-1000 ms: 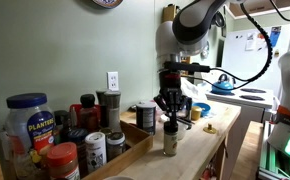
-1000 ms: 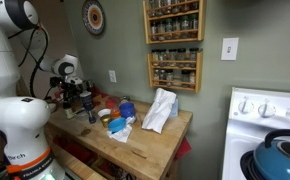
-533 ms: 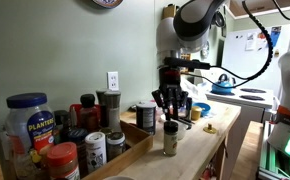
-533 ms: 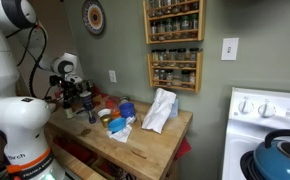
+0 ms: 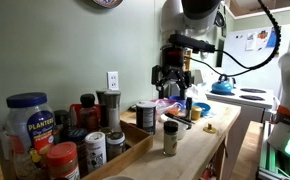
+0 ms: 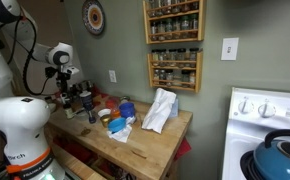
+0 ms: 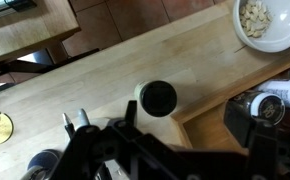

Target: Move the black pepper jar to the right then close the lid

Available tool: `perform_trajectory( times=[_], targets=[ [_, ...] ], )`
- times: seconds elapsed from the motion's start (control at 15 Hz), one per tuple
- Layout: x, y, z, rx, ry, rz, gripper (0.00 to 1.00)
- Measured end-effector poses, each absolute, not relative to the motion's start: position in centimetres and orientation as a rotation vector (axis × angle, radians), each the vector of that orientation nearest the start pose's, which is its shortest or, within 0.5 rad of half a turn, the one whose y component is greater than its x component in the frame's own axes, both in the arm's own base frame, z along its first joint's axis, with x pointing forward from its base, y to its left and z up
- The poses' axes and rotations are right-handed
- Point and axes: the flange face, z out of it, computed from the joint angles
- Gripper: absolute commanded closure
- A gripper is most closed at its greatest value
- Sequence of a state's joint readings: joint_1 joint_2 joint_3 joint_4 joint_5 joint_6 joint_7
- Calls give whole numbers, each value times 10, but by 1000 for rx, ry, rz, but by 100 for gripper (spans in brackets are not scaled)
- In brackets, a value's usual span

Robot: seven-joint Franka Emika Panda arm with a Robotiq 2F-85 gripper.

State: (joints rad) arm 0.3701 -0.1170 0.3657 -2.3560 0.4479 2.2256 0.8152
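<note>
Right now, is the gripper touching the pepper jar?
Apart. In an exterior view the gripper hangs well above the pepper jar, with a plain gap of background showing between them.

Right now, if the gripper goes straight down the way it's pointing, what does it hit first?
Most likely the lid of the black pepper jar, which stands roughly under the open gripper. Exact alignment is hard to judge.

The black pepper jar (image 5: pixel 170 140) is a slim clear cylinder with dark contents and a pale label band, standing upright on the bare wood of the counter (image 5: pixel 200 148). The lid (image 5: pixel 170 126), a round dark cap as wide as the jar, sits on top. In the wrist view the lid (image 7: pixel 158 97) shows from above as a dark disc.
</note>
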Motion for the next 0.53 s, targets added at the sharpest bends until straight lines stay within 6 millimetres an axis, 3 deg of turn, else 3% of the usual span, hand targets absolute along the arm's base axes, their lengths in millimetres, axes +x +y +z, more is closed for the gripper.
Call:
perform_trajectory(
  times=[0.53],
  targets=[
    [350,331,388,-2866,519,310,0]
  ],
)
